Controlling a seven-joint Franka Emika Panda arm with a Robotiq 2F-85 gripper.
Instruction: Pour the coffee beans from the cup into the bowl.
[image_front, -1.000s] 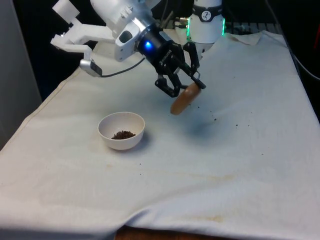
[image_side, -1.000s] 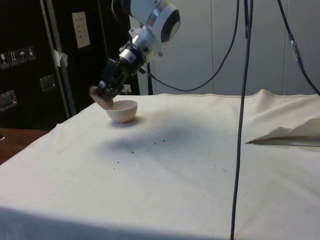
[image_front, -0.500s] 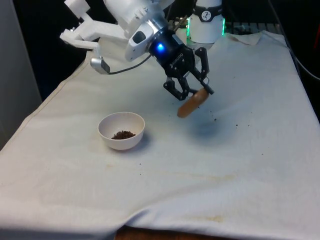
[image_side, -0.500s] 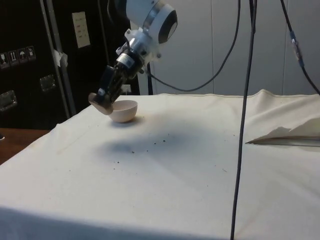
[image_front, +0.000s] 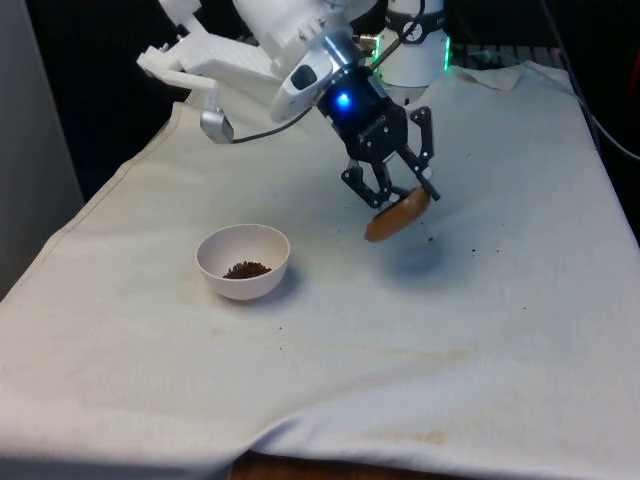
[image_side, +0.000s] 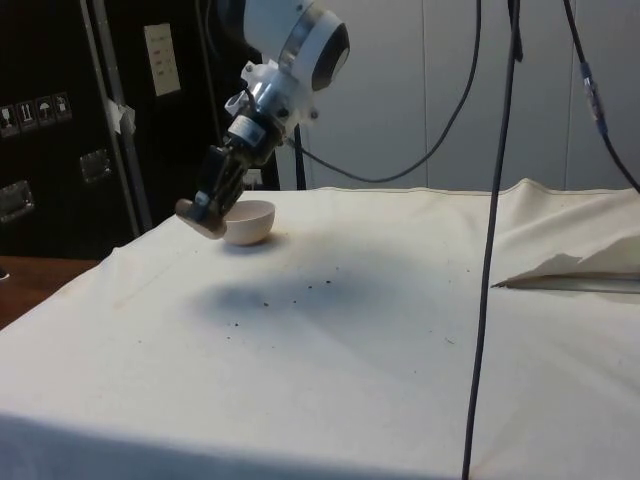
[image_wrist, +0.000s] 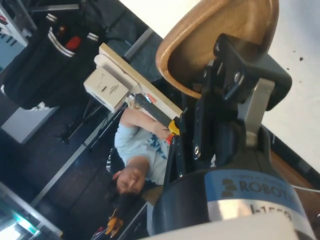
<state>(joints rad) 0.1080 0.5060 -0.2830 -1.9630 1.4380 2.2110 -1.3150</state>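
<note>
Front view, from its left: a white bowl (image_front: 243, 262) with coffee beans (image_front: 246, 269) in its bottom rests on the tabletop (image_front: 470, 330). To its right, well apart, the end effector (image_front: 398, 195) hangs above the cloth, clamped on a tilted wooden cup (image_front: 397, 215). Scattered beans (image_front: 431, 240) dot the cloth nearby.

Even overhead light; soft shadow on cloth (image_front: 420, 262) under pincer (image_front: 398, 195); black backdrop dim.
</note>
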